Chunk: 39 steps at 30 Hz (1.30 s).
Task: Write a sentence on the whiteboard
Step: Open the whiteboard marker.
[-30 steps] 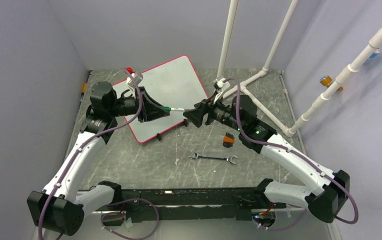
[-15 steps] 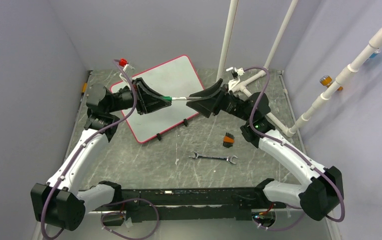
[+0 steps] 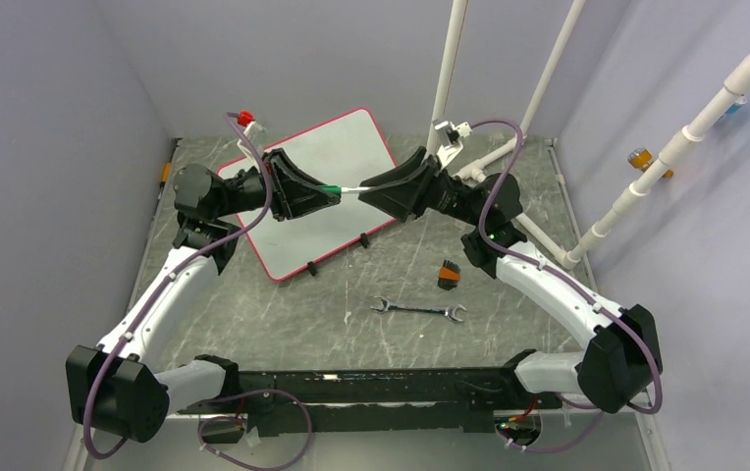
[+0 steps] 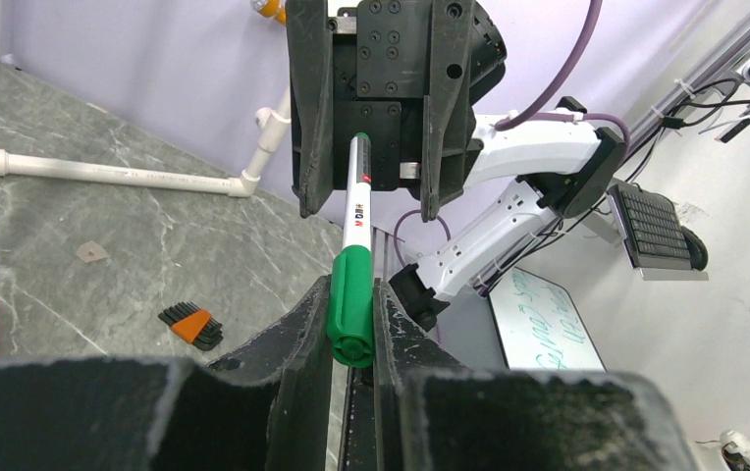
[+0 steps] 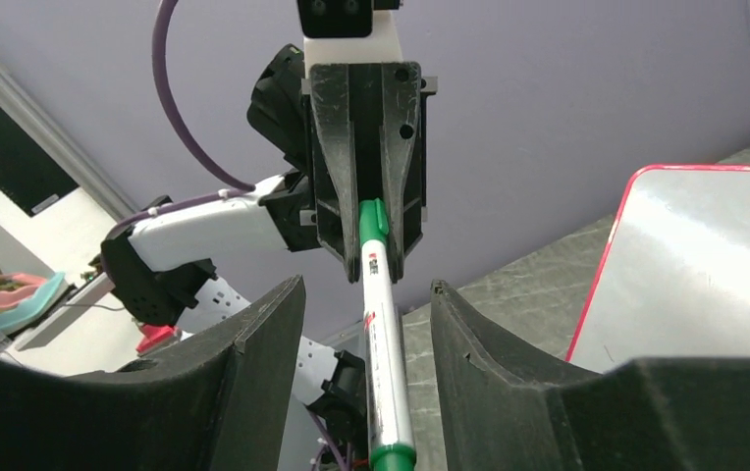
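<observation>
The whiteboard (image 3: pixel 337 157), white with a red rim, lies tilted on the table at the back left; its surface (image 5: pixel 705 265) shows plain white and no sentence shows on it. Above its right part my left gripper (image 3: pixel 330 192) is shut on the green cap (image 4: pixel 351 304) of a white marker (image 3: pixel 349 189). My right gripper (image 3: pixel 364 188) faces it from the right. Its jaws stand open on either side of the marker barrel (image 5: pixel 386 373), with gaps on both sides. In the left wrist view the barrel (image 4: pixel 358 201) runs up between the right gripper's fingers (image 4: pixel 312 118).
An orange-and-black hex key set (image 3: pixel 449 274) and a wrench (image 3: pixel 418 310) lie on the grey table right of the board. White pipes (image 3: pixel 447 78) rise at the back right. Far behind the right arm, a white panel with green handwriting (image 4: pixel 538 319) shows.
Both arms have risen and moved toward the back with the marker held between them. The right gripper's jaws have come around the barrel and narrowed.
</observation>
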{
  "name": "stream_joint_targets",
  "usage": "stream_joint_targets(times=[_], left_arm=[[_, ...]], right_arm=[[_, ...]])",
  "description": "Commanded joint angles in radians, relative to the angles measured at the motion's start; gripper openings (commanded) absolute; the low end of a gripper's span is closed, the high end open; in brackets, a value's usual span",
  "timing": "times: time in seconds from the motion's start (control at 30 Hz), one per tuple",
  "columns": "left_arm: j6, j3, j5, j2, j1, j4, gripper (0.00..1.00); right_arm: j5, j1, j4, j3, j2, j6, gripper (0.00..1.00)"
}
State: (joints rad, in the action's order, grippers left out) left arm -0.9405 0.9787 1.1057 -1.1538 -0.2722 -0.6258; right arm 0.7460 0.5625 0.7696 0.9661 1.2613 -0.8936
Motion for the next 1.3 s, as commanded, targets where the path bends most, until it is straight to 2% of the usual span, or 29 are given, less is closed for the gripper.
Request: stream_joint_targets(times=[0.0, 0.17, 0.5, 1.03, 1.13, 1.2, 1.27], left_arm=[[0.01, 0.005, 0.024, 0.003, -0.01, -0.037, 0.0], [0.069, 0.017, 0.024, 0.005, -0.019, 0.043, 0.0], [0.102, 0.037, 0.027, -0.01, -0.028, 0.085, 0.0], [0.239, 0.098, 0.03, -0.024, -0.03, 0.284, 0.0], [0.302, 0.127, 0.021, -0.014, -0.03, 0.38, 0.0], [0.349, 0.154, 0.007, -0.007, -0.03, 0.451, 0.0], [0.374, 0.167, 0.002, -0.002, -0.03, 0.496, 0.0]], right_arm=[[0.026, -0.004, 0.073, 0.067, 0.022, -0.021, 0.51], [0.047, -0.004, 0.086, 0.079, 0.054, -0.042, 0.42], [0.072, -0.005, 0.084, 0.086, 0.08, -0.056, 0.29], [0.157, -0.003, 0.045, 0.11, 0.099, -0.045, 0.23], [0.168, -0.003, -0.008, 0.119, 0.088, -0.01, 0.29], [0.175, -0.003, -0.063, 0.132, 0.075, 0.033, 0.42], [0.186, -0.005, -0.119, 0.146, 0.064, 0.073, 0.52]])
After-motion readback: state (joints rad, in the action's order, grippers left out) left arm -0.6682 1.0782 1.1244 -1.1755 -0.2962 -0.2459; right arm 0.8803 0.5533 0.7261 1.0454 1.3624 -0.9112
